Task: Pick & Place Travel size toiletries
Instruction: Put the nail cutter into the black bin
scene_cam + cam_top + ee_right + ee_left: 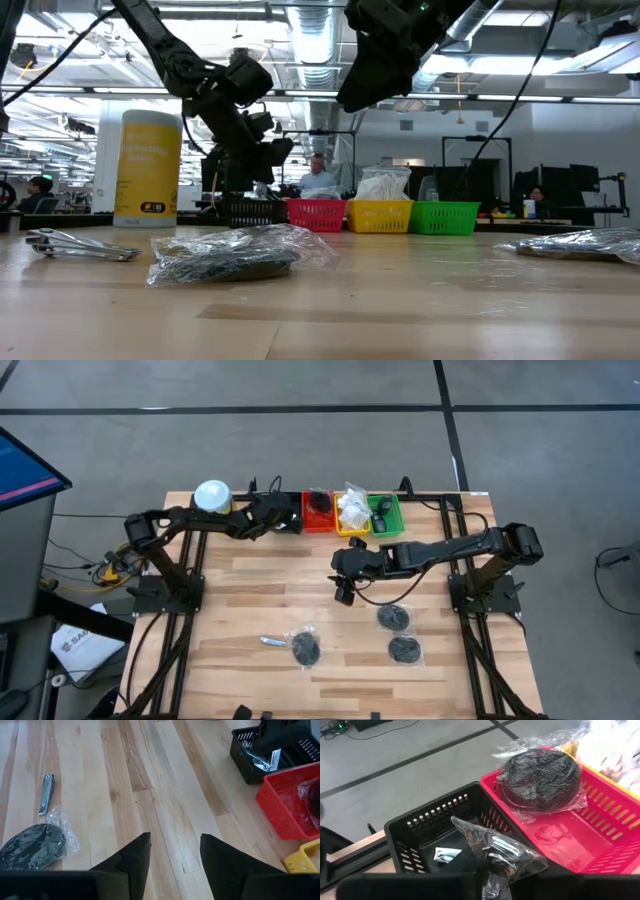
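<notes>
The left pincer (283,518) hangs over the black tray (427,827) at the table's (250,600) far edge, clenched on a bagged silver item (502,857) held above the tray. Beside it, the red tray (600,837) holds a bagged black disc (540,780). The right pincer (172,852) hovers mid-table with its fingers apart, grasping nothing. Near the front edge lie three bagged discs (306,647) and a thin silver item (272,642).
</notes>
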Motion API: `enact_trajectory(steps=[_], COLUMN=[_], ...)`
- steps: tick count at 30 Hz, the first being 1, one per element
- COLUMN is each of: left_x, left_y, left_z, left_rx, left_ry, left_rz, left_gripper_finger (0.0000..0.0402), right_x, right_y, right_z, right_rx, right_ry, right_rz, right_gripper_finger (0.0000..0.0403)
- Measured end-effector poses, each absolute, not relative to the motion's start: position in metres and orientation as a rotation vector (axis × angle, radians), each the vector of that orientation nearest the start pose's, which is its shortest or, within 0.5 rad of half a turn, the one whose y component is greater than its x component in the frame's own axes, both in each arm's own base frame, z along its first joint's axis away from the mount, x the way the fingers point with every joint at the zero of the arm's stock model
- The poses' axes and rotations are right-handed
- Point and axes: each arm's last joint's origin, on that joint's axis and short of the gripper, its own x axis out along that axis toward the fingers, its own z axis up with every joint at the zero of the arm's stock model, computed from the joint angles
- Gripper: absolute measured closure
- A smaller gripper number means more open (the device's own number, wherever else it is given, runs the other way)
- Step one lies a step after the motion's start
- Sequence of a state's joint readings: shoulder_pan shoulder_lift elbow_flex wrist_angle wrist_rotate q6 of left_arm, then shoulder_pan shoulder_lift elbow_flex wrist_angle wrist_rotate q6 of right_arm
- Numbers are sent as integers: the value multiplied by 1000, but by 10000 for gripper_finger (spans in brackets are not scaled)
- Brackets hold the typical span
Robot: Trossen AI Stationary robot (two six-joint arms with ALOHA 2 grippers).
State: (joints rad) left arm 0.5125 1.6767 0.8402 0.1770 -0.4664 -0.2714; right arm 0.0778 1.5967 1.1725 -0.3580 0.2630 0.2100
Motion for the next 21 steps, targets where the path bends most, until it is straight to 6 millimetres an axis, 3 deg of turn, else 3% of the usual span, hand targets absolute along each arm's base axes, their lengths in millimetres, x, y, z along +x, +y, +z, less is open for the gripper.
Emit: enact_trajectory(steps=[9,21], left_x=[283,283], left_y=[173,173], left_z=[167,167], left_rx=[-252,-251], left_ry=[552,552], left_rz=[1025,1025], left_gripper_finger=[349,319], right_x=[342,344], right_y=[19,19], right_z=[254,247], right_rx=[66,61], right_ry=[749,770], right_rz=[-256,-257], right_gripper_finger=[245,245])
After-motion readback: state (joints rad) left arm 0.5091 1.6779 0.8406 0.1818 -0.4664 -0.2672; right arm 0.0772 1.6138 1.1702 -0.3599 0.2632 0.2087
